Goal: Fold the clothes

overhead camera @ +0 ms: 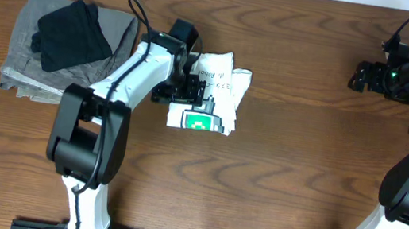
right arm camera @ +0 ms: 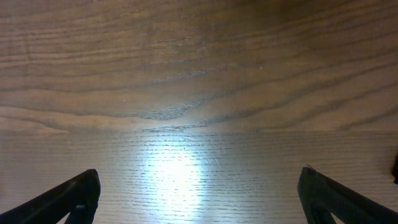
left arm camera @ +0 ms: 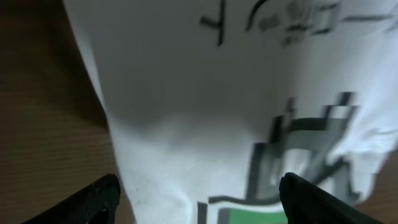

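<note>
Wooden table (overhead camera: 285,170), folded white T-shirt (overhead camera: 223,93), writing illegible

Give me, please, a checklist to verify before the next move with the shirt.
1. Left gripper open, holding nothing: ok.
2. Left gripper lifted off the shirt: cannot tell.
3. Right gripper open, over bare table, far from shirt: ok.
4. Shirt folded small, print up: ok.
5. Shirt edges tidy: not ok, far right corner sticks out.
6. Shirt apart from grey pile: ok.
</note>
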Robot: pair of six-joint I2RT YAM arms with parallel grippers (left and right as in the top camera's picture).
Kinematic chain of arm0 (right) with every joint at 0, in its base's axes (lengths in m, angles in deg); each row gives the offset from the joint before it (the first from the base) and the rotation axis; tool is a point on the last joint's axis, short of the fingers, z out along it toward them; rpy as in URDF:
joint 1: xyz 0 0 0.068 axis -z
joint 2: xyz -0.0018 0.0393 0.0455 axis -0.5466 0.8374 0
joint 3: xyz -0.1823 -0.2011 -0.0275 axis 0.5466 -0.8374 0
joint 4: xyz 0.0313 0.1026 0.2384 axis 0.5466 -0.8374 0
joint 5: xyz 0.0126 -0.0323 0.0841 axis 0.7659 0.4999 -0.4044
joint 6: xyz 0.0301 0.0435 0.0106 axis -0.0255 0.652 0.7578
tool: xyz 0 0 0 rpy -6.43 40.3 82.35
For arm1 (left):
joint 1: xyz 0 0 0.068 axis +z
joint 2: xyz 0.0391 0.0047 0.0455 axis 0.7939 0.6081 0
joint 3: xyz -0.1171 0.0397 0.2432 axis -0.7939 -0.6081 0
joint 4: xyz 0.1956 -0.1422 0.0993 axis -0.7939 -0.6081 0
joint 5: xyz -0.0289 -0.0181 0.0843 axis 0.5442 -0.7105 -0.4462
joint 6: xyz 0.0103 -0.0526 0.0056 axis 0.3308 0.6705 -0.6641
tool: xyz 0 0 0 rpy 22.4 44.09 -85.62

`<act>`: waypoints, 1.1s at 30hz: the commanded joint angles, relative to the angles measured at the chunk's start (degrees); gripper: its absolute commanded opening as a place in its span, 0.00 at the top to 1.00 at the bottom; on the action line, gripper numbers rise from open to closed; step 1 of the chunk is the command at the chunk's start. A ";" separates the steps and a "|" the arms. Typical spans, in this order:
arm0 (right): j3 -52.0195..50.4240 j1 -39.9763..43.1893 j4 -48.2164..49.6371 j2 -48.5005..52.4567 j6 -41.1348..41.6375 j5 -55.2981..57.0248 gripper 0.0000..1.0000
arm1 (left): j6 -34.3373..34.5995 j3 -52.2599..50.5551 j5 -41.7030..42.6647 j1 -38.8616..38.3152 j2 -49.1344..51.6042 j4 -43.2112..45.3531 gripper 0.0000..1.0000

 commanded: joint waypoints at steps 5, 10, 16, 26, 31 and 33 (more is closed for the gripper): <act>0.24 0.26 -0.02 -0.09 0.81 0.00 0.01 | -1.16 -0.37 -3.72 0.11 0.81 -0.42 0.16; 0.24 0.26 -0.02 -0.09 0.81 0.00 0.01 | -0.20 -0.37 -3.67 0.04 2.56 -0.15 0.16; 0.24 0.26 -0.02 -0.09 0.81 0.00 0.01 | 0.20 -0.37 -3.28 -0.11 5.66 0.92 0.16; 0.24 0.26 -0.02 -0.09 0.79 0.00 0.01 | 0.20 -0.37 -3.28 -0.13 6.23 1.38 0.74; 0.24 0.26 -0.02 -0.09 0.81 0.00 0.01 | 0.07 -0.33 -3.37 -0.11 6.21 1.38 0.94; 0.24 0.26 -0.02 -0.09 0.79 0.00 0.01 | -0.87 0.15 -3.80 -0.11 6.14 1.55 0.94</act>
